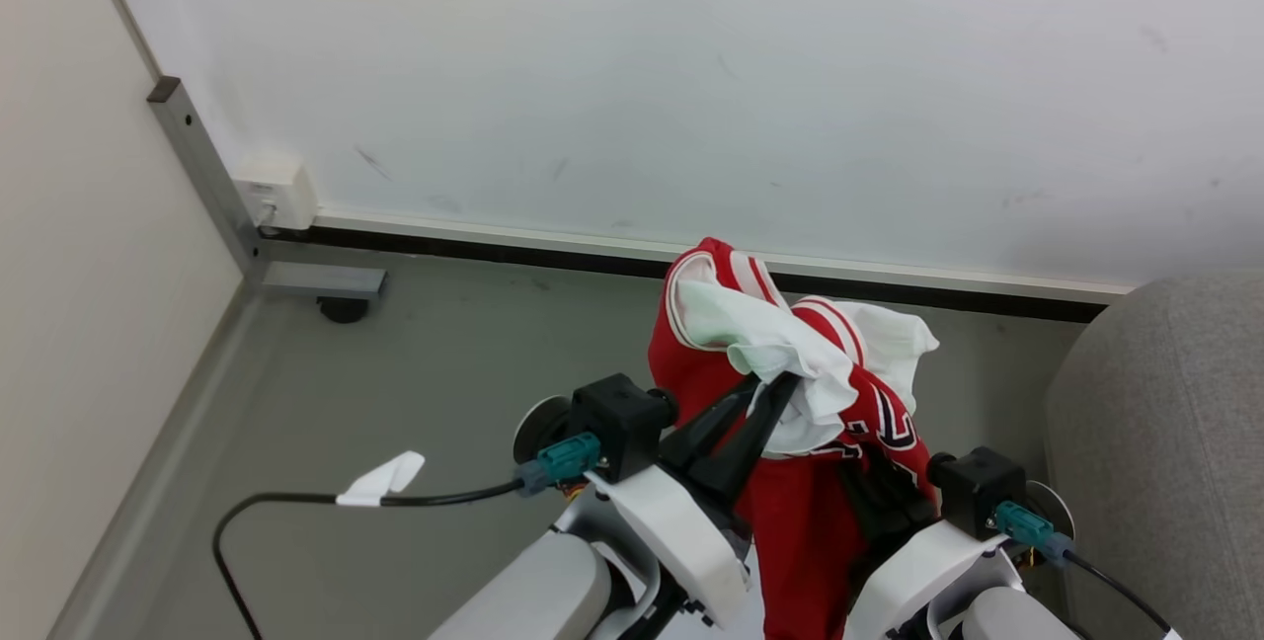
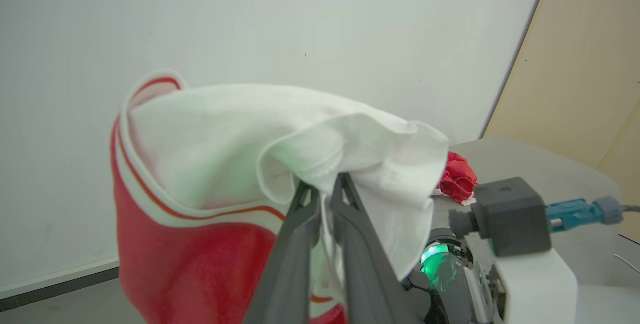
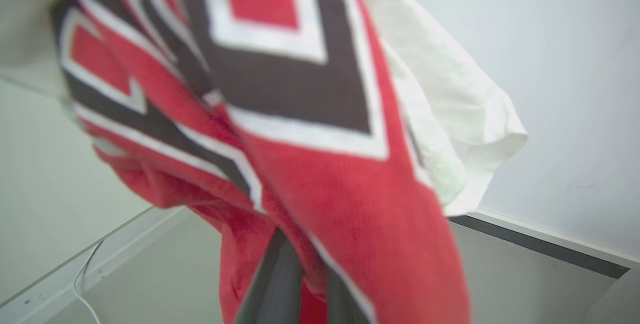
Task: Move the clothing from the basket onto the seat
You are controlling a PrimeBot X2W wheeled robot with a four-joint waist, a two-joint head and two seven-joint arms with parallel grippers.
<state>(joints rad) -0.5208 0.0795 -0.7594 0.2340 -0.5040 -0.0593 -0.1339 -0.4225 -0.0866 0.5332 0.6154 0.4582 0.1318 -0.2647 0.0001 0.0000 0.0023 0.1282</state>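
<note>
Clothing point(image 1: 790, 521): one piece held, one point(image 2: 457, 181) on seat point(image 2: 525, 164).

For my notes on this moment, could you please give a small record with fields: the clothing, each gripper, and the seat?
clothing: red jersey with white lining, hanging in the air between both grippers
left gripper: shut on the white lining
right gripper: shut on the red fabric
seat: grey, at the robot's right
second red piece: crumpled, lying on the seat
</note>
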